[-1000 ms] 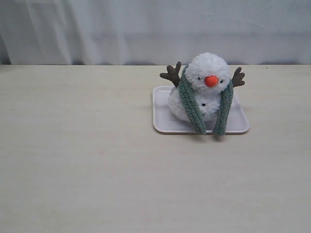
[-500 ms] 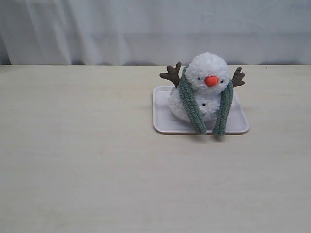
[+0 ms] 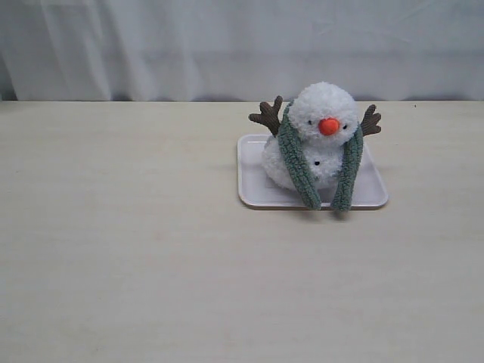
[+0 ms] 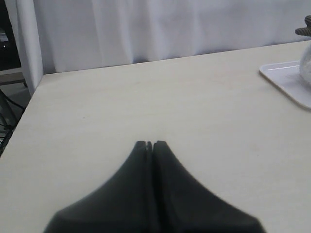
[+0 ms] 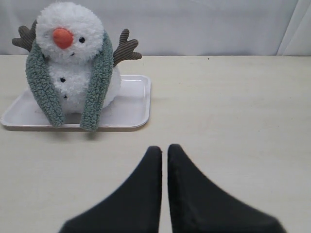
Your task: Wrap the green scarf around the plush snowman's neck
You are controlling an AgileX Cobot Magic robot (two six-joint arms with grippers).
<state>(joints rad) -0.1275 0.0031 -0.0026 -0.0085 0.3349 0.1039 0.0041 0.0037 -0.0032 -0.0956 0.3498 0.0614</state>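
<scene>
The plush snowman (image 3: pixel 324 113) sits upright on a white tray (image 3: pixel 253 189) on the right half of the table. The green scarf (image 3: pixel 299 170) lies behind its neck, and both ends hang down the front past the tray's near rim. In the right wrist view, the snowman (image 5: pixel 68 29) and scarf (image 5: pixel 97 87) are some way off from my right gripper (image 5: pixel 164 148). That gripper is shut on nothing, with only a hairline slit between the fingers. My left gripper (image 4: pixel 149 143) is shut and empty over bare table, with the tray's corner (image 4: pixel 286 77) far off. Neither gripper shows in the exterior view.
A white curtain (image 3: pixel 227 45) hangs behind the table's far edge. The pale wooden tabletop (image 3: pixel 151 265) stretches wide to the left of and in front of the tray. In the left wrist view the table's side edge (image 4: pixel 24 111) lies close by.
</scene>
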